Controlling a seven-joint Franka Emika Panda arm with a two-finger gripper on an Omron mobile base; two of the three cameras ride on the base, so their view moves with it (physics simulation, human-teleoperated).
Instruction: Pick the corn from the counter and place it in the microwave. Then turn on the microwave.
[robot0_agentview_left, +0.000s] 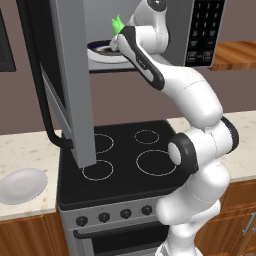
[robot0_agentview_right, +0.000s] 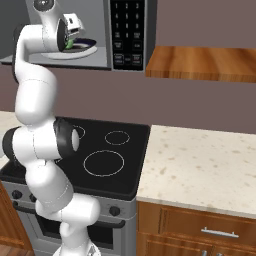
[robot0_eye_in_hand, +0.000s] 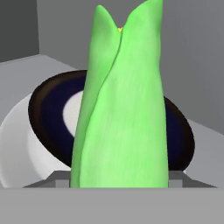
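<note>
The grey microwave (robot0_agentview_left: 202, 30) (robot0_agentview_right: 127, 30) hangs above the stove with its door (robot0_agentview_left: 70, 75) swung wide open to the left. My gripper (robot0_agentview_left: 116, 37) (robot0_agentview_right: 71, 43) reaches into its cavity, shut on the bright green corn (robot0_agentview_left: 117, 23) (robot0_agentview_right: 68, 45) (robot0_eye_in_hand: 122, 109). The corn stands upright just over a dark blue plate with a white middle, on the microwave's white turntable. Whether the corn touches the plate I cannot tell. My fingertips show on either side of the husk in the hand view.
Below lies the black stovetop (robot0_agentview_left: 125, 155) (robot0_agentview_right: 107, 160) with ring outlines. The beige counter (robot0_agentview_left: 30, 150) (robot0_agentview_right: 200, 160) runs on both sides, with a white plate (robot0_agentview_left: 22, 185) on its left part. A wooden shelf (robot0_agentview_right: 200, 62) juts out right of the microwave.
</note>
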